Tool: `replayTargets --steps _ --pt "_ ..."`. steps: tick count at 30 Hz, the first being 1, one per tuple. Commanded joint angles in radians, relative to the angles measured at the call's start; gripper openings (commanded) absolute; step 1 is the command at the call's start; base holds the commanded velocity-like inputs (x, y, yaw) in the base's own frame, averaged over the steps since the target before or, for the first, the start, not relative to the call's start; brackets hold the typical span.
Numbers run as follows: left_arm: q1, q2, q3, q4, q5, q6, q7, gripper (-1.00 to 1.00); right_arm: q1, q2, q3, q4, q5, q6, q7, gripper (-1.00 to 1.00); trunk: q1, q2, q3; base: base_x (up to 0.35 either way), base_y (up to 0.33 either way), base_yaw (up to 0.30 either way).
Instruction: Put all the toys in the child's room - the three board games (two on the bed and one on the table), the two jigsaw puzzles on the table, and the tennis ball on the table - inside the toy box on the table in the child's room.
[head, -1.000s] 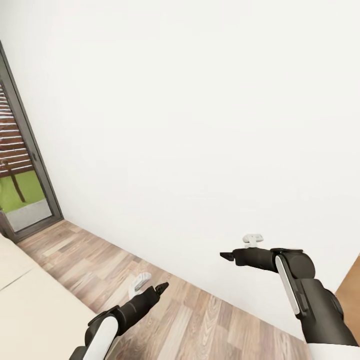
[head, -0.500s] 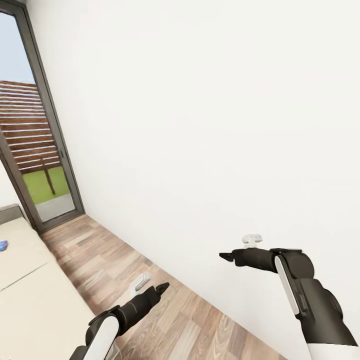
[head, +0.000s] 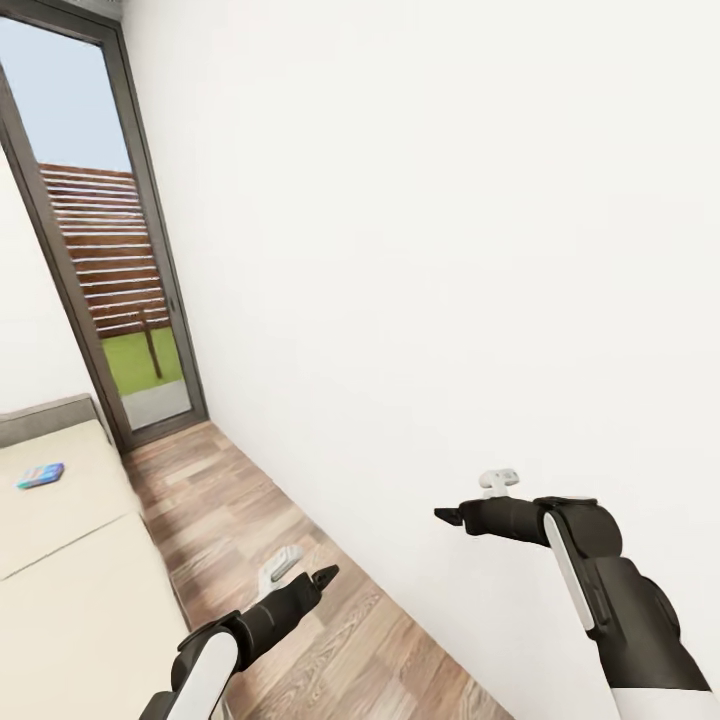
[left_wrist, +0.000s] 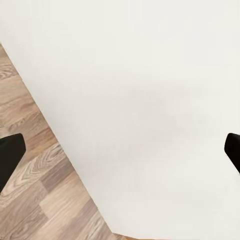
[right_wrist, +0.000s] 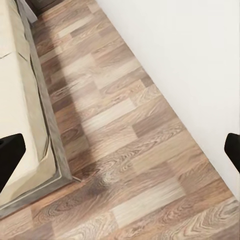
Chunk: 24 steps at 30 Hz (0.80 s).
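blue board game (head: 41, 475) lies on the beige bed (head: 70, 590) near its grey headboard, newly in sight because the head view has swung left along the white wall (head: 450, 250) toward the glass door (head: 110, 260). left gripper (head: 300, 572) and right gripper (head: 470, 500) both spread wide, holding nothing; likely still approaching the bed

Wood-plank floor (right_wrist: 130, 150) between white wall (right_wrist: 200, 55) and bed (right_wrist: 20, 115); beige mattress, grey frame corner on floor. Right gripper (right_wrist: 120, 150) jaws wide apart.
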Motion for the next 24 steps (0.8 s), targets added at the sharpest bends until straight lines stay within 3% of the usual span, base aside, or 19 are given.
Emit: replayTargets --steps 1,24 --pt "0.000 0.000 0.000 -0.001 0.011 0.003 0.010 1.00 0.000 0.000 0.000 -0.001 0.004 0.004 0.005 1.00 0.001 -0.001 0.000 0.279 -0.215 0.294" --pt "0.000 0.000 0.000 -0.001 0.011 0.002 0.012 1.00 0.000 0.000 0.019 0.001 0.006 0.004 0.004 1.00 0.001 -0.001 0.000 0.279 -0.215 0.294"
